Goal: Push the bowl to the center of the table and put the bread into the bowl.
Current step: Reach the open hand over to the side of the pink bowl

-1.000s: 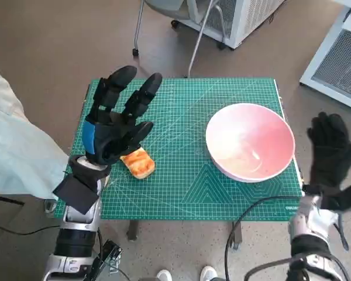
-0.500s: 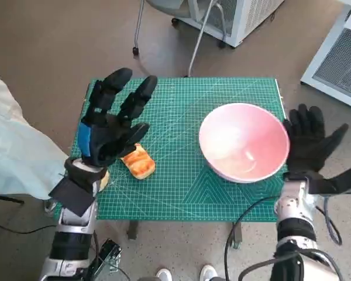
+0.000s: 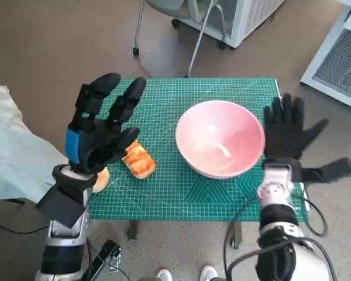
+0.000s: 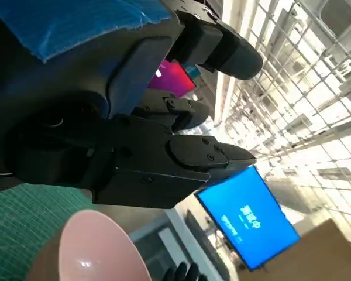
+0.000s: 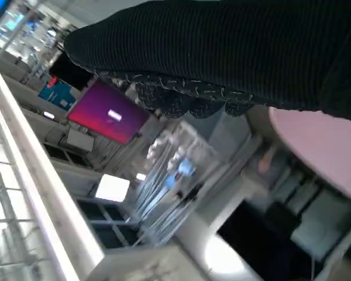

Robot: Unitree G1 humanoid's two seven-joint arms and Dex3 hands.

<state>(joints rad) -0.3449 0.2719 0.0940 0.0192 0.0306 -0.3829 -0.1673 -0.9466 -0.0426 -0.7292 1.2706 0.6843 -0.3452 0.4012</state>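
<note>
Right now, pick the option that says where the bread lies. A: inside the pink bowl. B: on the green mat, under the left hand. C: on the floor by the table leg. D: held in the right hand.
B: the bread lies on the green mat, partly under the raised left hand, apart from the pink bowl.

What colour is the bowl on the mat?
The bowl is pale pink, inside and out; the head view shows it best.

The round pink bowl (image 3: pixel 220 138) looks smooth, glossy plastic. The green gridded cutting mat (image 3: pixel 181 193) is matt. The right hand's black glove (image 3: pixel 285 133) is knitted cloth.
</note>
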